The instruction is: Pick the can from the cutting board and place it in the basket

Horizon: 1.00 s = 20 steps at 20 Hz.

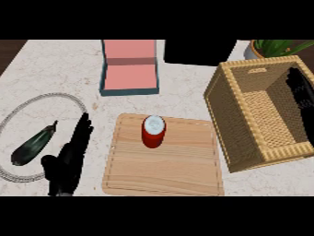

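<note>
A single head view looks steeply down on the counter (43, 73) from the near side. It sits close above, the cutting board (166, 170) central. The basket (254, 138) lies at right.

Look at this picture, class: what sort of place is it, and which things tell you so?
Probably a kitchen counter: a pale marbled counter top carries a wooden cutting board with a red can standing on it, and a dark vegetable lies nearby.
</note>
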### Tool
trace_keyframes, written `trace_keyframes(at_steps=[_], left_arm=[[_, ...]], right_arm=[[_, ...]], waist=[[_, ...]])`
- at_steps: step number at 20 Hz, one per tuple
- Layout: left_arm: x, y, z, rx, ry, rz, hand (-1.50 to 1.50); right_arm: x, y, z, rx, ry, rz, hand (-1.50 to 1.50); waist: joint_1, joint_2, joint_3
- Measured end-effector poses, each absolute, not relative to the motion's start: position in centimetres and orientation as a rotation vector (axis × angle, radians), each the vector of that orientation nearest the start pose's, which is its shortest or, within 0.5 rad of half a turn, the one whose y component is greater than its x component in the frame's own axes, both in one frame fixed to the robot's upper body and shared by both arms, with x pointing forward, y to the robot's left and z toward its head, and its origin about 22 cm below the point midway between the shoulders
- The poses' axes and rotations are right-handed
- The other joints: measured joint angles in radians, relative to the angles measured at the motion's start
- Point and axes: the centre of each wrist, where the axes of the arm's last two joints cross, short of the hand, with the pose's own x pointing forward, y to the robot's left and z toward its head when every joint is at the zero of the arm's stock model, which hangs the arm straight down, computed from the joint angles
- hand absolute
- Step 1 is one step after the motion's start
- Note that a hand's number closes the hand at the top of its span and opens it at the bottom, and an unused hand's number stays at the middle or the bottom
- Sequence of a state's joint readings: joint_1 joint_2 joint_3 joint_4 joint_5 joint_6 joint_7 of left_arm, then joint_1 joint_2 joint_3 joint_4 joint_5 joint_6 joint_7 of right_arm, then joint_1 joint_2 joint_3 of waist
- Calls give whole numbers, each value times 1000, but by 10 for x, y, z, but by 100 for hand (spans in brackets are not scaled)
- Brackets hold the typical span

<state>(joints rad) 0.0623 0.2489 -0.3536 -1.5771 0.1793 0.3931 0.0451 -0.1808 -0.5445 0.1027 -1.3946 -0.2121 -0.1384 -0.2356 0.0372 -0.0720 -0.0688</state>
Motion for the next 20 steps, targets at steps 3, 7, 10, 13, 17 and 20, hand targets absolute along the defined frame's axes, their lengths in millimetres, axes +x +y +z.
trace_keyframes(at_steps=[3,7,10,13,17,20], left_arm=[[211,222,-20,118,-1370,9,0],[206,238,-36,126,-1219,-40,0],[209,245,-37,117,-1170,-84,0],[215,250,-35,104,-1148,-101,0],[217,262,-34,116,-1110,-97,0],[213,270,-36,130,-1085,-77,0]], right_arm=[[299,-300,64,-226,-1845,236,150],[320,-222,85,-13,-1923,191,150],[321,-148,91,122,-1951,253,-150],[316,-89,87,95,-1932,297,-150],[315,-41,84,-69,-1858,375,-150],[328,-33,81,-283,-1785,489,-150]], waist=[[-2,37,34],[31,66,50],[50,71,54],[58,75,59],[40,70,64],[16,59,63]])
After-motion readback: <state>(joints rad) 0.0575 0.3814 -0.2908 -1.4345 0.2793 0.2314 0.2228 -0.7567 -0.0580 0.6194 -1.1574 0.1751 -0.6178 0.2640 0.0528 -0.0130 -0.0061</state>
